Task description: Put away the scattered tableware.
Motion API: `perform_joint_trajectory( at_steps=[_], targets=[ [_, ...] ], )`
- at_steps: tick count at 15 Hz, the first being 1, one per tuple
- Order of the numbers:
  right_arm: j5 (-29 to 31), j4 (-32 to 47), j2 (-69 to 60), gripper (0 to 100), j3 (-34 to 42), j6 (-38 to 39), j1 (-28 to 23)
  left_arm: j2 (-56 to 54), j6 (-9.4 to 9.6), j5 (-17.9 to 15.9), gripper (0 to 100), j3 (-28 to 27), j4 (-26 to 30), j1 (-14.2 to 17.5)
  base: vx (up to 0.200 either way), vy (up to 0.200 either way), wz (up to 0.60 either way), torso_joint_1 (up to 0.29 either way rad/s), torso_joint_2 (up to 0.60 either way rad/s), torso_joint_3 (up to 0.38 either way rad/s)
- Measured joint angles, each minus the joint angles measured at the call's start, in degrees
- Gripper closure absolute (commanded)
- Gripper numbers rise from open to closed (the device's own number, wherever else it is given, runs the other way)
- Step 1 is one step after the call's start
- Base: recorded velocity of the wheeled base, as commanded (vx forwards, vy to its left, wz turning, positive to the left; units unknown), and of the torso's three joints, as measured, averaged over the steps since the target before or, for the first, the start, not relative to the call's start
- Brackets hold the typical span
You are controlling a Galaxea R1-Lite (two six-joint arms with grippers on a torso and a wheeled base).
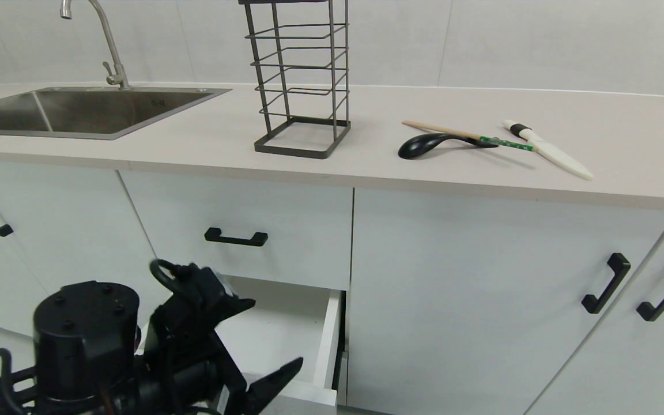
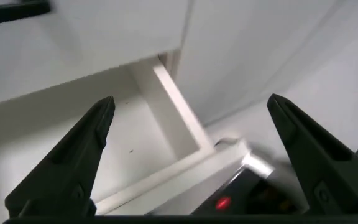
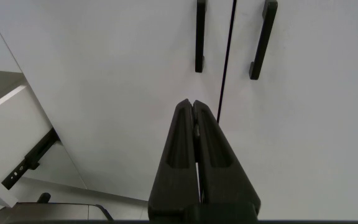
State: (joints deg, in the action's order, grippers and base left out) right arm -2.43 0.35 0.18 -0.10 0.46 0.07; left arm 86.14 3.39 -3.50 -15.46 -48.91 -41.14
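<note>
- L gripper (image 1: 274, 333): fingers wide apart, over the open drawer (image 1: 326, 340).
- spoon (image 1: 424, 144), chopsticks (image 1: 453, 132) and knife (image 1: 548, 150) on the counter (image 1: 193, 144), ~1 o'clock from it, lying approx 10-to-4.
- R gripper (image 3: 192, 109): pressed together, prob the nearer arm.

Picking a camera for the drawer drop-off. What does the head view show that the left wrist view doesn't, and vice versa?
Head view adds: the countertop with the black spoon, chopsticks and white utensil lying close together to the right of the wire rack, plus the sink and faucet at the left.
Left wrist view adds: a close look down into the drawer, whose white floor is bare where visible.
Shared: the open drawer and the left end effector, open, at the drawer.
</note>
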Motion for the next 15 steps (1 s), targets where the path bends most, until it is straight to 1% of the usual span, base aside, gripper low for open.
perform_joint_trajectory(
  at_steps=[1, 2, 3, 4, 5, 6, 7, 8, 9, 11, 13, 15],
  targets=[
    [0.0, 0.0, 0.0, 100, 0.0, 0.0, 0.0, -1.4, -10.08, 2.0, 0, -0.8, -0.3, 0.8, 0.0, 0.0, 0.0, 0.0, 0.0, 0.0],
    [0.0, 0.0, 0.0, 100, 0.0, 0.0, 0.0, -2.7, -15.54, 3.1, 0, -1.4, -0.5, 2.3, 0.0, 0.0, 0.0, 0.0, 0.0, 0.0],
    [0.0, 0.0, 0.0, 100, 0.0, 0.0, 0.0, -3.9, -17.81, 3.9, 0, -1.4, -1.0, 4.7, 0.0, 0.0, 0.0, 0.0, 0.0, 0.0],
    [0.0, 0.0, 0.0, 100, 0.0, 0.0, 0.0, -5.1, -18.6, 4.3, 0, 0.1, -1.7, 6.4, 0.0, 0.0, 0.0, 0.0, 0.0, 0.0],
    [0.0, 0.0, 0.0, 100, 0.0, 0.0, 0.0, -6.7, -18.41, 4.4, 0, 2.4, -2.5, 7.5, 0.0, 0.0, 0.0, 0.0, 0.0, 0.0],
    [0.0, 0.0, 0.0, 100, 0.0, 0.0, 0.0, -8.5, -17.18, 4.4, 0, 4.4, -2.9, 8.5, 0.0, 0.0, 0.0, 0.0, 0.0, 0.0],
    [0.0, 0.0, 0.0, 100, 0.0, 0.0, 0.0, -10.5, -15.54, 4.5, 0, 5.7, -3.1, 10.0, 0.0, 0.0, 0.0, 0.0, 0.0, 0.0],
    [0.0, 0.0, 0.0, 100, 0.0, 0.0, 0.0, -13.3, -13.4, 4.5, 0, 6.9, -3.1, 12.5, 0.0, 0.0, 0.0, 0.0, 0.0, 0.0],
    [0.0, 0.0, 0.0, 100, 0.0, 0.0, 0.0, -16.3, -11.68, 4.4, 0, 7.9, -3.1, 14.8, 0.0, 0.0, 0.0, 0.0, 0.0, 0.0],
    [0.0, 0.0, 0.0, 100, 0.0, 0.0, 0.0, -22.8, -9.33, 4.0, 0, 10.0, -2.9, 18.4, 0.0, 0.0, 0.0, 0.0, 0.0, 0.0],
    [0.0, 0.0, 0.0, 100, 0.0, 0.0, 0.0, -29.4, -8.36, 3.3, 0, 11.5, -2.6, 21.6, 0.0, 0.0, 0.0, 0.0, 0.0, 0.0],
    [0.0, 0.0, 0.0, 100, 0.0, 0.0, 0.0, -38.1, -8.01, 3.0, 0, 12.3, -1.4, 25.1, 0.0, 0.0, 0.0, 0.0, 0.0, 0.0]
  ],
)
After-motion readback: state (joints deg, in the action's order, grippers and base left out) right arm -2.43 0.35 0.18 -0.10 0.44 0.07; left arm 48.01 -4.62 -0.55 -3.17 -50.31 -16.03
